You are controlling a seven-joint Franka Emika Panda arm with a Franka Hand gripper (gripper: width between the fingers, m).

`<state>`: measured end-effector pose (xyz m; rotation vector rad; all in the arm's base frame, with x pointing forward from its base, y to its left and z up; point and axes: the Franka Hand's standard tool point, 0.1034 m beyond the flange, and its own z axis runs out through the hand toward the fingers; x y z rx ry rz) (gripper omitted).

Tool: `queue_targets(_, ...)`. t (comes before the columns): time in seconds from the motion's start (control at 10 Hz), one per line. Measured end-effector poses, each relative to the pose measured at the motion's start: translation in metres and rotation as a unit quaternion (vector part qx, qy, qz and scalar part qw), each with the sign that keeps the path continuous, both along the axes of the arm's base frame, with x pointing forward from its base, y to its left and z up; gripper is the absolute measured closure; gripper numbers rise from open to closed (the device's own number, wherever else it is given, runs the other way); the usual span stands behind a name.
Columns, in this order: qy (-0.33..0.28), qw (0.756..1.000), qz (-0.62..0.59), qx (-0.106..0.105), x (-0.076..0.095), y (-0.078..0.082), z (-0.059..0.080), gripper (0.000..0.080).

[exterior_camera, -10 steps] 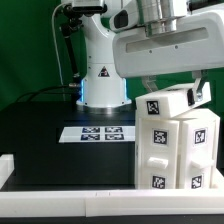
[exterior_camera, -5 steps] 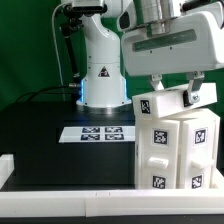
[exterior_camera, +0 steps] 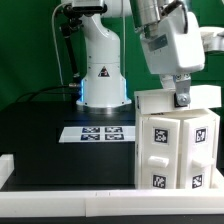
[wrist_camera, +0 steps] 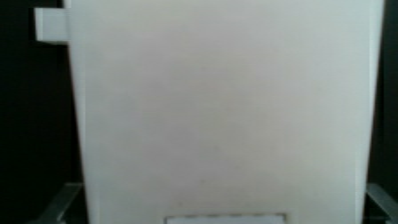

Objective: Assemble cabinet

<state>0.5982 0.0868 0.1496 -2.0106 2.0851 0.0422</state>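
Note:
The cabinet body (exterior_camera: 178, 152), a white box with square black-and-white tags on its faces, stands at the exterior view's right. A flat white top panel (exterior_camera: 158, 101) lies level on it. My gripper (exterior_camera: 182, 97) comes down from above and is shut on this panel at its right part, with one grey finger (exterior_camera: 183, 99) showing against the panel's edge. In the wrist view the panel (wrist_camera: 222, 110) fills the picture between my gripper's (wrist_camera: 222, 207) fingers (wrist_camera: 55, 206), which show only faintly at its two sides.
The marker board (exterior_camera: 98, 132) lies on the black table left of the cabinet. The arm's white base (exterior_camera: 102, 70) stands behind it. A white raised rim (exterior_camera: 60, 190) runs along the table's front edge. A green backdrop is behind.
The hand has turned about its vertical axis and stayed in about the same place. The top panel went from askew on the body to nearly lined up with it.

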Motion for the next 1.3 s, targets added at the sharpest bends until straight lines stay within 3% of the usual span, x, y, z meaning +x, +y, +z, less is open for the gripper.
queue_targets(0.3, 0.022, 0.992, -0.118, 0.030, 0.000, -0.001, 0.000, 0.0256)
queue_targets(0.6, 0.033, 0.985, -0.166, 0.045, 0.001, -0.001, 0.000, 0.0256)
queue_targets(0.7, 0.033, 0.985, -0.163, 0.045, 0.000, 0.000, 0.000, 0.0189)
queue_targets(0.8, 0.031, 0.987, -0.154, 0.044, 0.000, 0.000, 0.000, 0.0059)
queue_targets(1.0, 0.016, 0.989, -0.141, 0.052, 0.003, 0.002, 0.017, 0.0011)
queue_targets(1.3, -0.004, 0.988, -0.140, 0.067, 0.009, 0.004, 0.041, 0.0002)
